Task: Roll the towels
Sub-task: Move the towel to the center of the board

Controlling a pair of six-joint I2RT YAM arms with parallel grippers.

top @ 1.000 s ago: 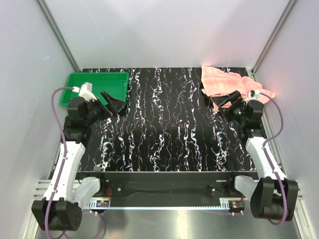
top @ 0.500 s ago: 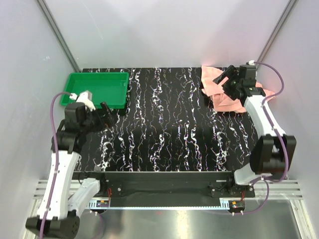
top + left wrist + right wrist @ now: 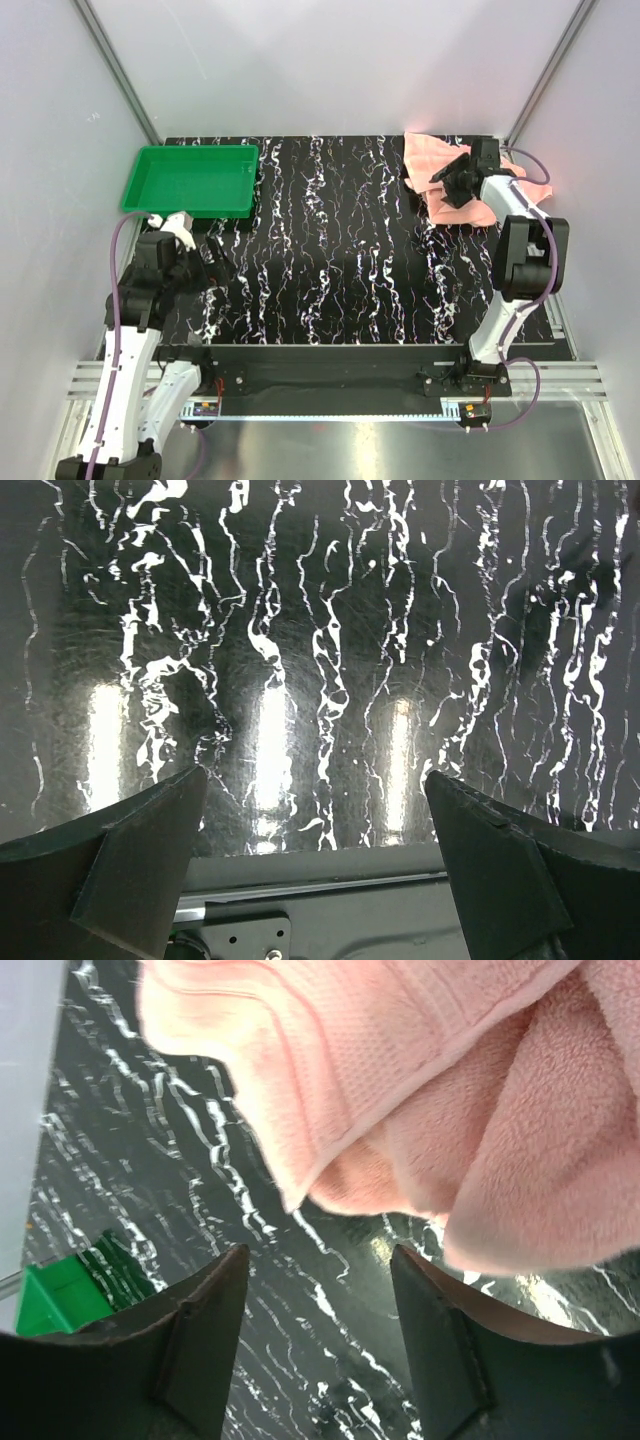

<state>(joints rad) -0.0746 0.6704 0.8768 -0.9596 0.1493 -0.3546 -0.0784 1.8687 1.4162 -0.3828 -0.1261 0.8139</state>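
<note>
Now the right end effector (image 3: 448, 185) is hovering at the towels (image 3: 428, 152) heaped in the worktop's (image 3: 330, 250) far right corner, jaws narrowing yet apart, gripping nothing; the left end effector (image 3: 315, 785), wide apart, is retreating: pickup is probably beginning.

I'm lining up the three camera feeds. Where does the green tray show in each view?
Top external: the green tray sits at the table's far left corner.
Left wrist: not in it.
Right wrist: the green tray shows at the lower left edge.
Shared landmark: the black marbled table, seen in all three.
</note>
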